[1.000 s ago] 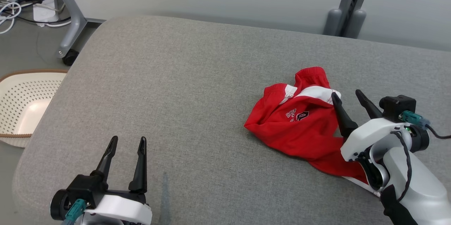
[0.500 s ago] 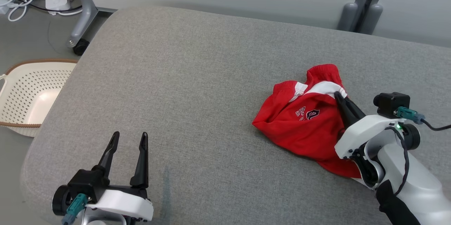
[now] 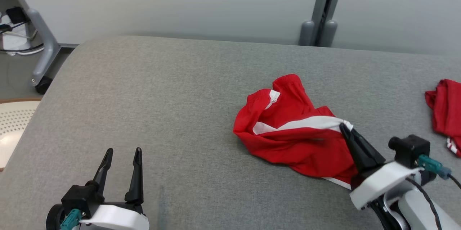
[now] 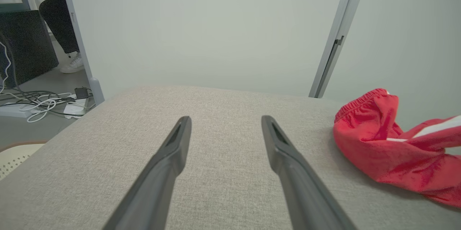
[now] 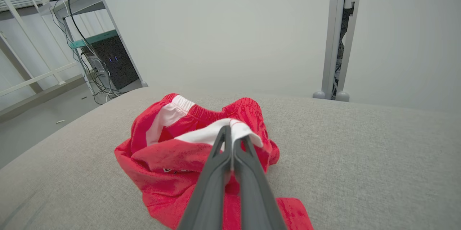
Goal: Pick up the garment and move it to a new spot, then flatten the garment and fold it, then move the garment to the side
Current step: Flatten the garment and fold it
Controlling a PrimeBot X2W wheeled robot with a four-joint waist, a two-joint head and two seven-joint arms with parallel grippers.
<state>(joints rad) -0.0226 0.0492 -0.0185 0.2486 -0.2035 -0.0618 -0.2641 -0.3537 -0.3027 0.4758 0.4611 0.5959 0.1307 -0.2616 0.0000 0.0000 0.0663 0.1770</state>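
**Red shorts nipped at the white stripe: opening of the pick-up**

Grey cloth-covered table top underlying everything, from the near edge to the pale far wall. On it, right of centre, the red garment (image 3: 288, 143): crumpled, elastic waistband humped toward the far side, near-right portion drawn out toward the right arm. Farther right, well apart, a second red cloth (image 3: 444, 107) at the frame's edge. Off the table's left end, on the floor, a perforated cream basket (image 3: 10, 125).

Right gripper (image 3: 346, 128) at the garment's near right, jaws pressed together on the white stripe (image 3: 302, 123), with cloth pinched between the tips, as confirmed in the right wrist view. One second ago: same jaws spread, straddling the garment's right edge. Half a second ago: closed onto the stripe. Now: stripe drawn toward the gripper in a loose curve, printed crest no longer facing the head camera. Head camera also shifted meanwhile, so no travel across the table to be read from the frames. Judged meaning: grasp secured and the first step begun, bulk of the cloth not yet off the table. Flattening, folding and setting aside all ahead.

Left gripper (image 3: 122, 150) at the near left, well apart from the garment, jaws fully open, holding and touching nothing.
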